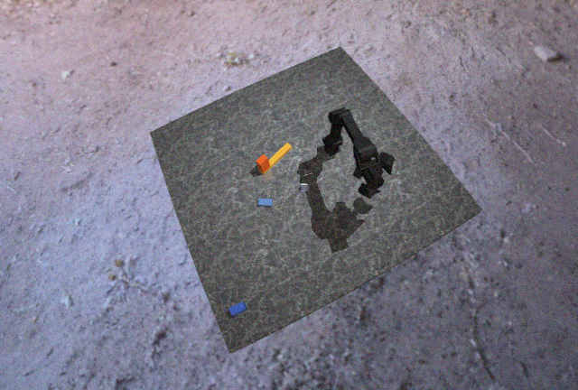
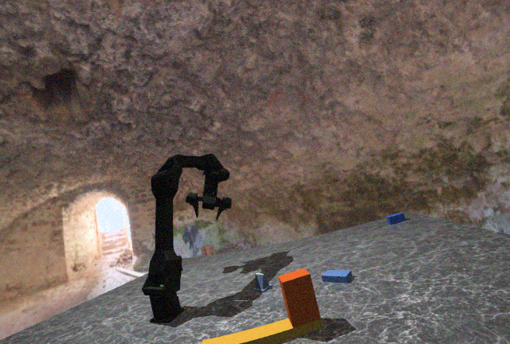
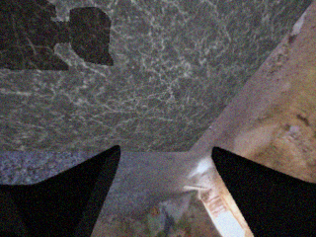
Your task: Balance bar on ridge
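Note:
A yellow bar (image 1: 280,156) (image 2: 255,333) lies on the table, with an upright orange block (image 1: 263,162) (image 2: 300,299) at one end. The small grey-blue ridge (image 1: 303,187) (image 2: 260,281) stands apart from the bar, at the edge of the arm's shadow, with nothing on it. My gripper (image 2: 207,216) (image 3: 167,150) is open and empty, high above the table and well away from both bar and ridge. In the wrist view only table, ground and background show between and beyond the fingers; the bar and ridge are not in that view.
A light blue block (image 1: 265,202) (image 2: 336,276) lies on the table (image 1: 280,255) near the ridge and the bar. A darker blue block (image 1: 237,309) (image 2: 396,218) lies near a far corner. The arm's shadow falls across the table beside the ridge.

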`<action>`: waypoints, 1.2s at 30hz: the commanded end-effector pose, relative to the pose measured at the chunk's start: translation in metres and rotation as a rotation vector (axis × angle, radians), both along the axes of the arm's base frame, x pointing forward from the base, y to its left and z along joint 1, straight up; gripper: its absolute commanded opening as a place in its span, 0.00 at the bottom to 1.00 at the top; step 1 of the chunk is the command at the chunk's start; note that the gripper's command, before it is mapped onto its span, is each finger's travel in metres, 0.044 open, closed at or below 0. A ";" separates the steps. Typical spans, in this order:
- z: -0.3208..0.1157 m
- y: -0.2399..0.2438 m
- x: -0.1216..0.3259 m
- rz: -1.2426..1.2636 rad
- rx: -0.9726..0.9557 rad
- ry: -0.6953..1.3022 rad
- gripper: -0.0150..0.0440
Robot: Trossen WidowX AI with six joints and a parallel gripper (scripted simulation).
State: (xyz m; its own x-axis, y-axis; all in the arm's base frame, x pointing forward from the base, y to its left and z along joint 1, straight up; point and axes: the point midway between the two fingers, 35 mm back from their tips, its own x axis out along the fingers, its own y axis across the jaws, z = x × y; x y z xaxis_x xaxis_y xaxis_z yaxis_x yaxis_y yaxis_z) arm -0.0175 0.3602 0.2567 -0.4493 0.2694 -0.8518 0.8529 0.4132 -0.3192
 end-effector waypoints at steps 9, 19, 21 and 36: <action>-0.002 -0.004 0.040 -0.071 0.010 -0.035 0.79; -0.009 -0.017 0.078 -0.106 0.011 -0.102 0.79; -0.010 -0.020 0.089 -0.135 0.005 -0.110 0.79; -0.018 -0.054 0.164 -0.333 -0.041 -0.172 0.79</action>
